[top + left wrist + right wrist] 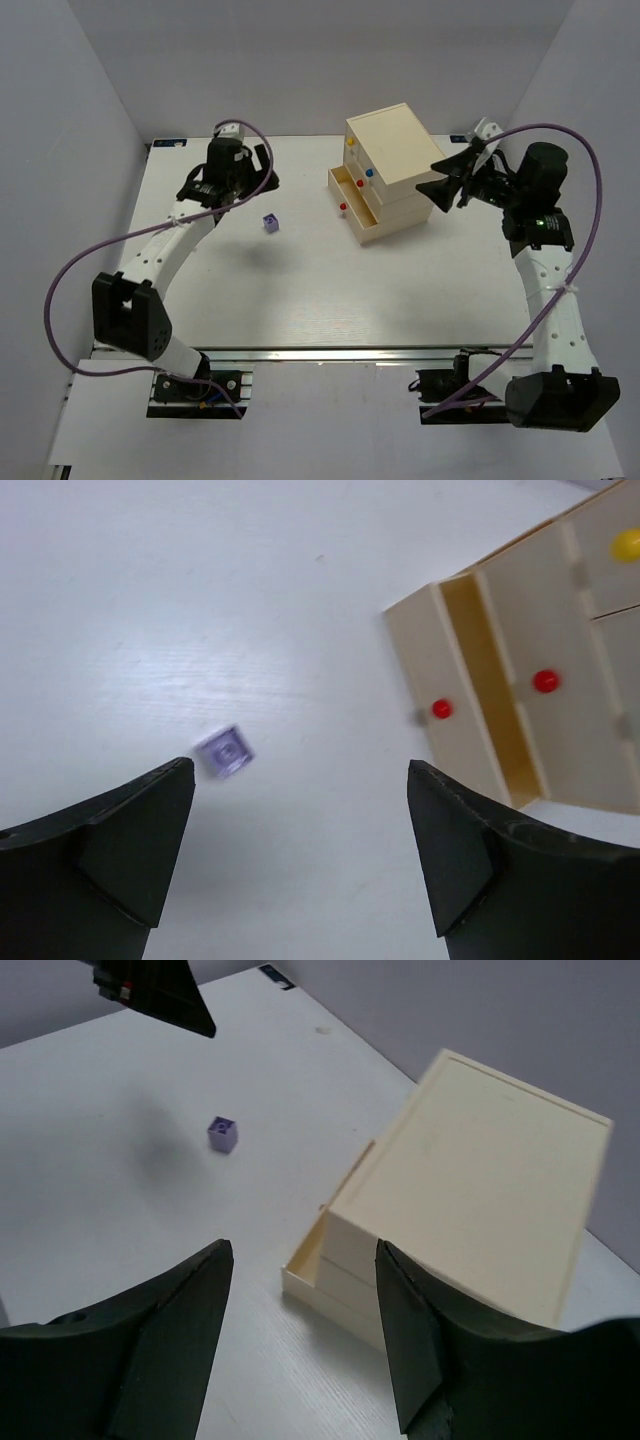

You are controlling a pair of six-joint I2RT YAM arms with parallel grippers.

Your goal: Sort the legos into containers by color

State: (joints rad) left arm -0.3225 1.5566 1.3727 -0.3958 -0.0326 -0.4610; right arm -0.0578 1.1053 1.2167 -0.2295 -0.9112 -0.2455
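Left gripper (300, 780): fingers spread wide, nothing between them. It hangs above the table (300, 290) on the knob side of the chest (390, 150), well apart from it and tilted well over.

Right gripper (305, 1260): also spread, also empty. It sits raised at the side of the chest away from the knobs, close to that face, and looks across the chest's flat top.

Purple lego (225, 752): one small brick, studs up, loose on the table. It lies between the left gripper and the chest, nearer the gripper and just off its centre line in the left wrist view. Neither gripper touches it.

Bottom drawer (490, 680): pulled part-way out, one red knob on its front. The strip of its inside that shows is bare. The upper tiers appear closed (yellow, blue and red knobs on their fronts).

Progress, as judged:
- No green, yellow-green or blue brick shows on the table.
- Those may already be in the chest, but the closed tiers hide their contents, so I cannot tell.
- The purple brick is the only piece visibly unsorted.
- Left to do: bring the left gripper down over it, grip it, carry it to the chest and drop it into a drawer, probably the open bottom one.
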